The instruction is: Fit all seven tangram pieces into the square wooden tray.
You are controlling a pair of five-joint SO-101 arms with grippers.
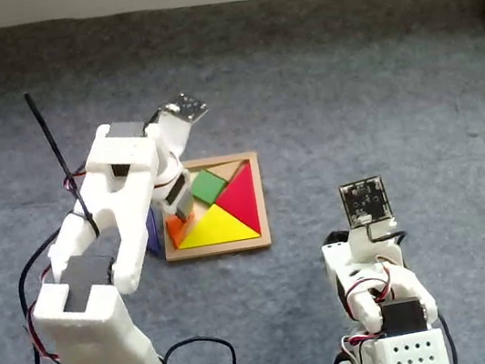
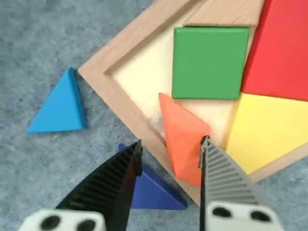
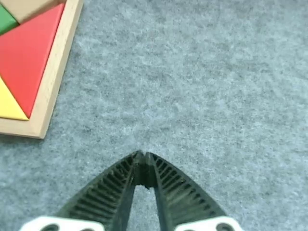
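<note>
Two hands are at work, and only one has a job. Nearest the robot, the right hand (image 3: 143,157) hangs over bare grey carpet (image 3: 202,72) with its tips pressed together and nothing between them. It sits well clear of the tray's corner, probably parked so it does not crowd the other arm.

Further out, the left hand (image 2: 171,143) hovers at the tray's near-left rim with its jaws apart, clamping nothing. Its black finger (image 2: 118,180) and grey finger (image 2: 221,178) straddle the orange piece (image 2: 185,134). The grey tip is right at that piece's edge, though I cannot tell whether it touches. One end of the orange piece lies inside the tray (image 2: 130,42) while the other rides up over the rim, so it looks propped rather than seated. The open straddle seems meant to nudge or regrip it.

Just outside the rim, partly under the black finger, lies a dark blue triangle (image 2: 154,192). A light blue triangle (image 2: 60,108) waits near the tray's corner.

Beyond these, inside the tray, a green square (image 2: 211,62), a yellow triangle (image 2: 269,130), a red triangle (image 2: 284,48) and a wood-coloured piece (image 2: 226,12) lie flat and edge to edge.
</note>
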